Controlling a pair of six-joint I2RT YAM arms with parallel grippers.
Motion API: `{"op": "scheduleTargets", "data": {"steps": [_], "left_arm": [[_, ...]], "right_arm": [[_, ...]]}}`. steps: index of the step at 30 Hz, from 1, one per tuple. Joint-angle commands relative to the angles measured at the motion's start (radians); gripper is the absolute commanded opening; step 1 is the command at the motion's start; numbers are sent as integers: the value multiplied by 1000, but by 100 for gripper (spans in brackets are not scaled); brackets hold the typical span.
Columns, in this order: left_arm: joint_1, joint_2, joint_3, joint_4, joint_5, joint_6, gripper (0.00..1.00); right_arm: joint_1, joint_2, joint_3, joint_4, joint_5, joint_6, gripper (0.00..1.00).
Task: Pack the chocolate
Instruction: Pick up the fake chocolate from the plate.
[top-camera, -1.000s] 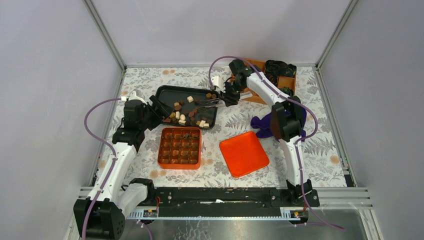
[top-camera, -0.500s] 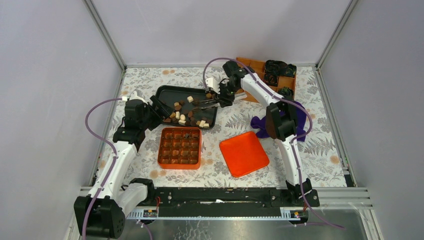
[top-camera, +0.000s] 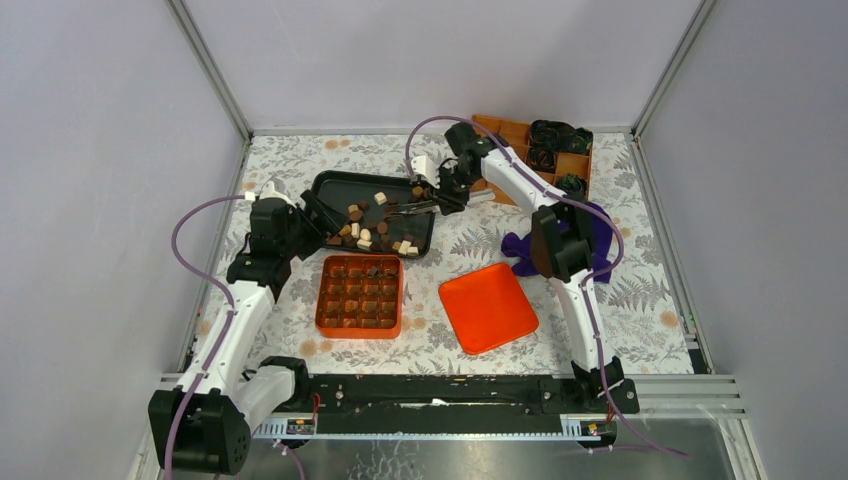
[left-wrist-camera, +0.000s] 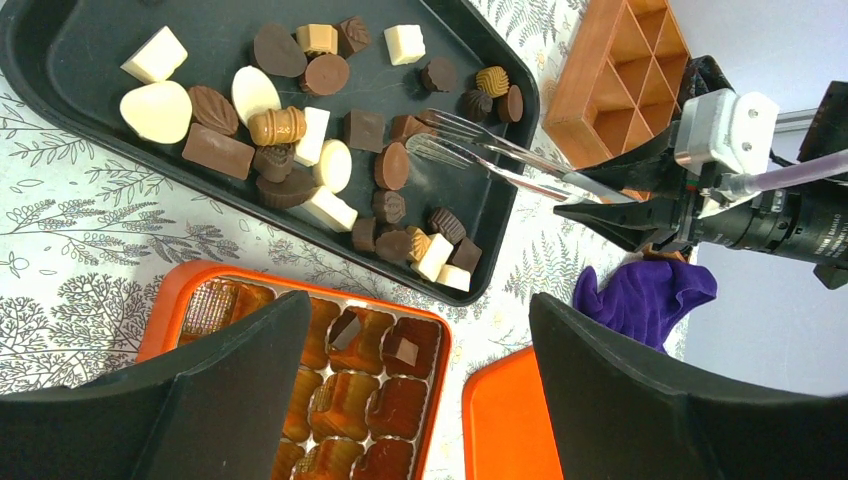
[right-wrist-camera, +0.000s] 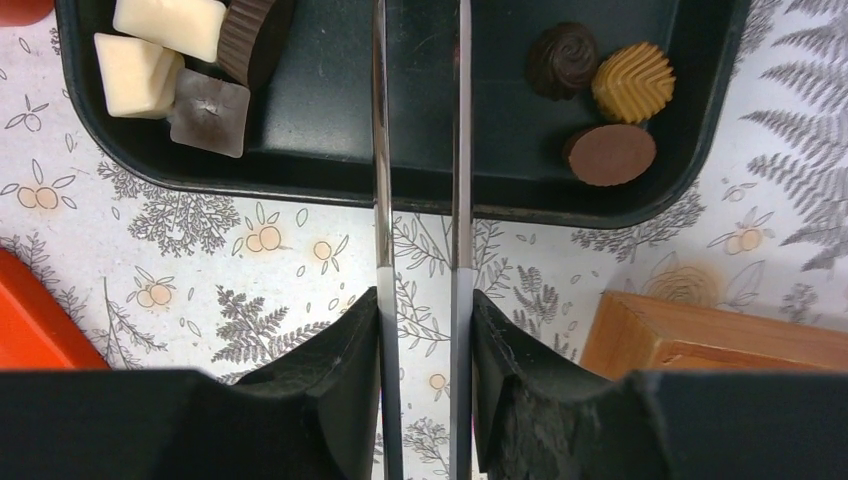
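Note:
Many small dark, light brown and cream-white chocolates (top-camera: 365, 228) lie in a black tray (top-camera: 330, 185); they also show in the left wrist view (left-wrist-camera: 300, 130). My right gripper (top-camera: 447, 196) (right-wrist-camera: 424, 300) is shut on metal tongs (top-camera: 410, 207) (right-wrist-camera: 381, 150). The tong tips (left-wrist-camera: 445, 135) are slightly apart around a brown chocolate, low over the tray's right part. An orange compartment box (top-camera: 361, 296) stands in front of the tray, with two dark pieces (left-wrist-camera: 345, 328) in its back cells. My left gripper (top-camera: 322, 222) (left-wrist-camera: 418, 305) is open and empty above the tray's near-left edge.
An orange lid (top-camera: 488, 307) lies to the right of the box. A purple cloth (top-camera: 520, 248) lies beside the right arm. A wooden divider box (top-camera: 560, 165) with black-and-green bundles (top-camera: 560, 135) stands at the back right. Three chocolates (right-wrist-camera: 610, 152) sit in the tray's corner.
My right gripper has moved a little left with the tongs, bringing their tips further over the tray. The left arm has not moved.

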Motion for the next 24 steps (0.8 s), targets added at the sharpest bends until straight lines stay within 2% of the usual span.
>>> {"op": "scheduleTargets", "data": {"steps": [1,8,24], "left_arm": [[5,-15,10,56,10,-2,88],[5,-34,-5,54,12,15,88],[5,-122,-23,27,18,65,88]], "right_arm": [[-15,-61,-24,33,-14,85,16],[-52,-147,-111,89,-80,232,4],[-69,-369,-313,121,-194,435,2]]}}
